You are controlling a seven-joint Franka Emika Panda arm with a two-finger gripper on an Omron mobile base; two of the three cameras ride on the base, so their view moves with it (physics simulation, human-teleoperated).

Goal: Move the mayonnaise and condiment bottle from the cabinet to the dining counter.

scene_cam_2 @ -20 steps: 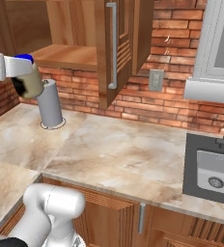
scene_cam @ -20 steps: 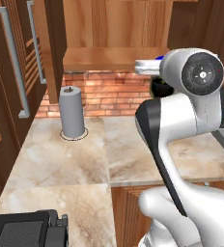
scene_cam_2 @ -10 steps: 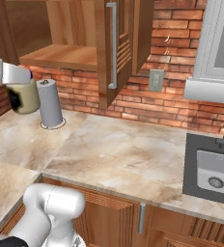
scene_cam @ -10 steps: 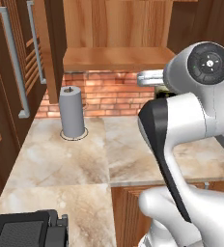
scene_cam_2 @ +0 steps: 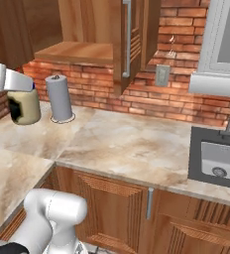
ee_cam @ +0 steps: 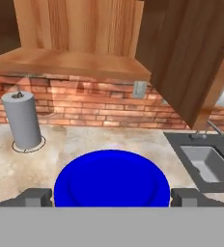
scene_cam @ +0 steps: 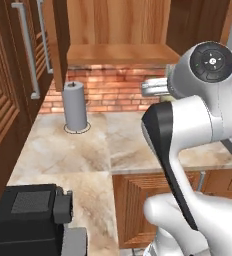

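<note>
The end effector grips the mayonnaise above the counter; a grey cylinder stands at ten o'clock, the sink at three.

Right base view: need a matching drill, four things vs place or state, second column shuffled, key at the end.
1 mayonnaise
2 grey roll
3 sink
4 outlet

A upright, free-standing
B held aloft
C recessed, far right
D wall-mounted

Pairs: 1-B, 2-A, 3-C, 4-D
</note>
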